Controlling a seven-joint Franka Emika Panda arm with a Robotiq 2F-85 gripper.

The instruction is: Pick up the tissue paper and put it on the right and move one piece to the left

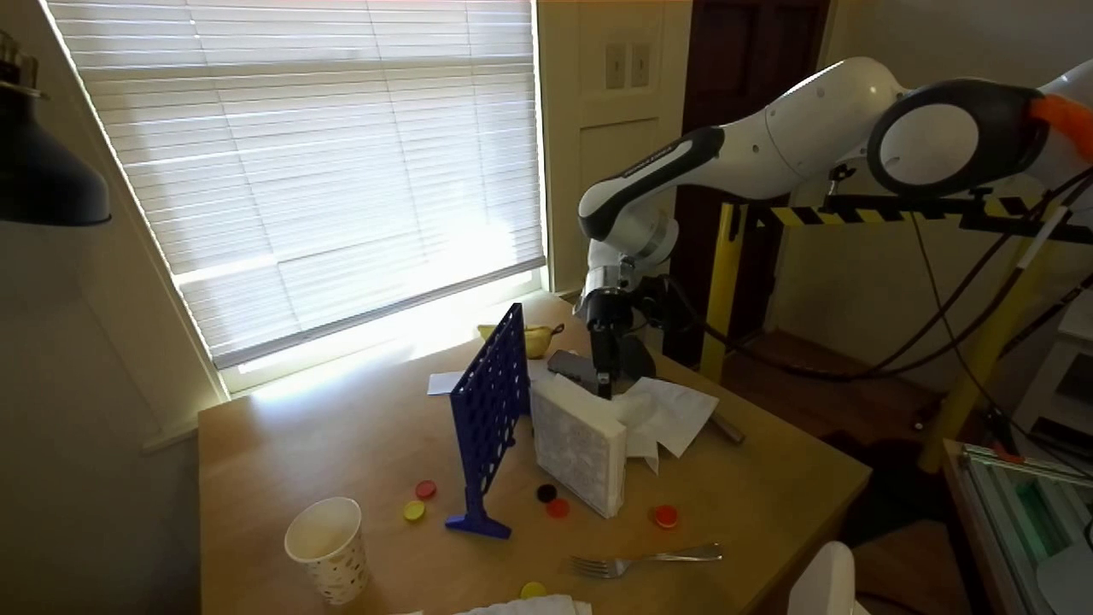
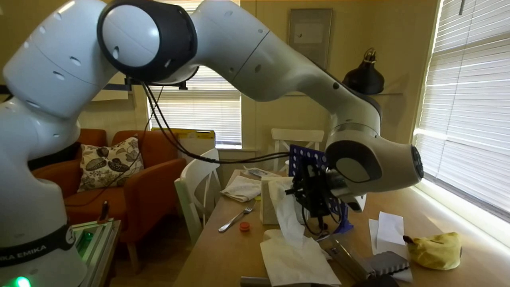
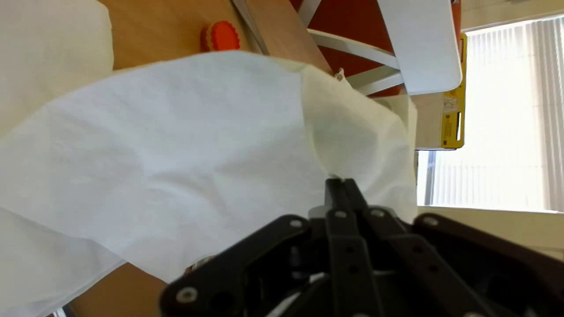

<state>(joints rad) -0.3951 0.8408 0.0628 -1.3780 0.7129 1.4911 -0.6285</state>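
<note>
The tissue paper (image 1: 576, 440) is a thick white bundle standing upright on the table beside the blue grid frame. In an exterior view its pale side (image 2: 267, 203) shows behind a thin white sheet, the one piece (image 2: 290, 217), which hangs down in folds. My gripper (image 1: 604, 393) points down at the bundle's top edge, and it also shows dark (image 2: 290, 191) at the top of the hanging sheet. In the wrist view the piece (image 3: 198, 154) spreads wide, and a crease in it runs into the gripper (image 3: 340, 179), whose fingertips are pressed together on it.
More white sheets (image 2: 297, 263) lie on the table below the gripper. The blue grid frame (image 1: 491, 410) stands close by. Around are a fork (image 1: 649, 557), a red disc (image 1: 666, 516), a paper cup (image 1: 329, 547), a yellow pouch (image 2: 436, 251) and a grey metal tool (image 2: 348, 257).
</note>
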